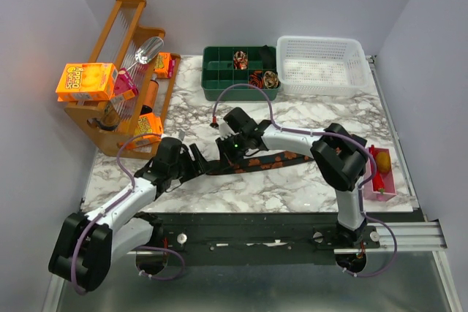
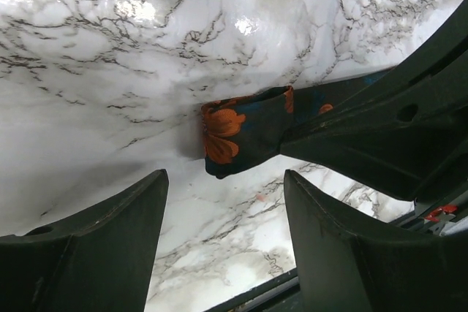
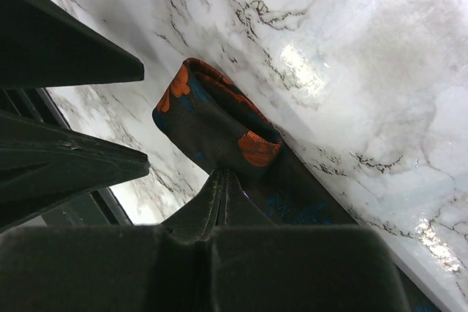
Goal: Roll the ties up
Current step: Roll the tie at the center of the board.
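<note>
A dark navy tie (image 1: 270,160) with orange flowers lies flat across the marble table. Its left end (image 2: 241,133) is folded over into a raised loop (image 3: 212,118). My right gripper (image 1: 231,145) is shut, its fingertips (image 3: 223,180) pinching the tie at that fold. My left gripper (image 1: 199,163) stands open just left of the loop, and nothing is between its fingers (image 2: 110,246). Rolled ties (image 1: 266,78) sit in the green tray (image 1: 219,71) at the back.
A white basket (image 1: 322,63) stands right of the green tray. At the far left is a wooden rack (image 1: 121,71) holding snack boxes and a cup. A small pink tray (image 1: 382,180) with items lies at the right edge. The black arm mount (image 1: 248,228) runs along the near edge.
</note>
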Controlling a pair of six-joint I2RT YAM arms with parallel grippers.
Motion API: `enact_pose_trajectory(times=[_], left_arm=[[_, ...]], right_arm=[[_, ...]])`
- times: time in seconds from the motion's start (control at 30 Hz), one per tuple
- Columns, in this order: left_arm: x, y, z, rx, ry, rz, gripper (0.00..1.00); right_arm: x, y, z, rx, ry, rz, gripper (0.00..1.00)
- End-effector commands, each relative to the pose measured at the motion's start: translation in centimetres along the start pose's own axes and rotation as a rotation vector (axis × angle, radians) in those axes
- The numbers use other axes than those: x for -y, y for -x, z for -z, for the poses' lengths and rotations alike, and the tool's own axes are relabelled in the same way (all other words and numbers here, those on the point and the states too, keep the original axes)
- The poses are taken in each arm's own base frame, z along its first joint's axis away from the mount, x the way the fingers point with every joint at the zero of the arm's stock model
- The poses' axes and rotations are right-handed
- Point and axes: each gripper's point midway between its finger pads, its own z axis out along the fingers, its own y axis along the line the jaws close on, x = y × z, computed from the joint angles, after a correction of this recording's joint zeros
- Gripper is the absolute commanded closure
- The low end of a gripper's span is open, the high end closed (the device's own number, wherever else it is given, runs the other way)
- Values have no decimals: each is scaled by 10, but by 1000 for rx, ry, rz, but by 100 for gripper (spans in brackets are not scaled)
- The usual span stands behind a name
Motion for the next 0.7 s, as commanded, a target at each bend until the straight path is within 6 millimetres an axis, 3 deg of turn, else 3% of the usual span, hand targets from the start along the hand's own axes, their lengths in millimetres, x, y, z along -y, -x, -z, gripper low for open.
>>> enact_pose_trajectory(times=[0.0,0.23,0.3,0.57,0.67], left_arm=[[16,2,-9,22,-134,37,26],[9,2,-22,56,-149,44,30],[15,7,-24,80,-182,47,33],[12,5,-30,90,-201,65,55],[15,10,-28,115,-211,47,56]], right_arm=[[11,-5,-6,-22,-47,6,100],[11,-9,-6,-29,-45,-6,100],[10,-8,-6,-30,-34,-6,100],[8,-3,-2,-23,4,-29,100],[6,0,1,-17,17,-27,100]])
